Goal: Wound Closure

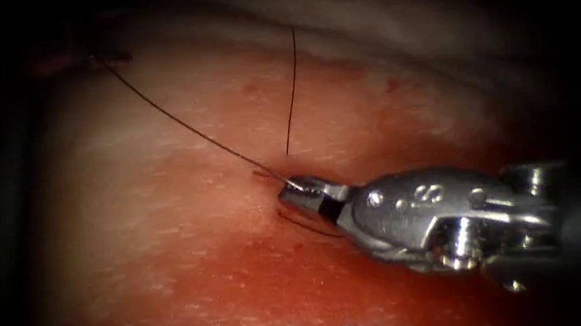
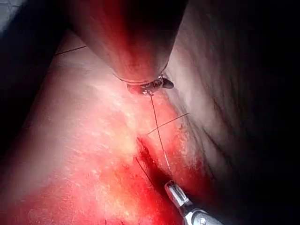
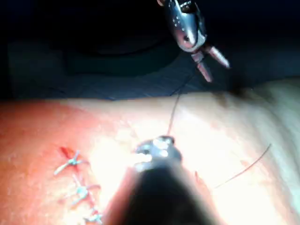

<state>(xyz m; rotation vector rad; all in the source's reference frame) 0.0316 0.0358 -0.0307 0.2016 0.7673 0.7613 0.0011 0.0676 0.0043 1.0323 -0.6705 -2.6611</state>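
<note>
A slab of pale pink pork-belly tissue [image 1: 168, 217], wet with red fluid [image 1: 260, 287] toward its near edge, lies under the endoscope. The right arm's silver steel needle driver [image 1: 300, 189] enters from the right, its jaws closed on a thin dark thread [image 1: 187, 127] just above the tissue surface. From that grip one strand runs taut toward the tissue's far left corner; a second strand rises from the tissue close by.

In the right wrist view, the left arm's silver tool [image 3: 210, 62] hangs above the tissue's far edge with its jaws spread, the taut strand running up to it. A row of finished pale stitches [image 3: 77, 190] lies beside the right tool.

I cannot make out the curved needle with certainty.

The risk, as I judge it: the taut strand (already drawn straight) could snap, slip the jaws, or cut into the soft tissue if tension rises.
</note>
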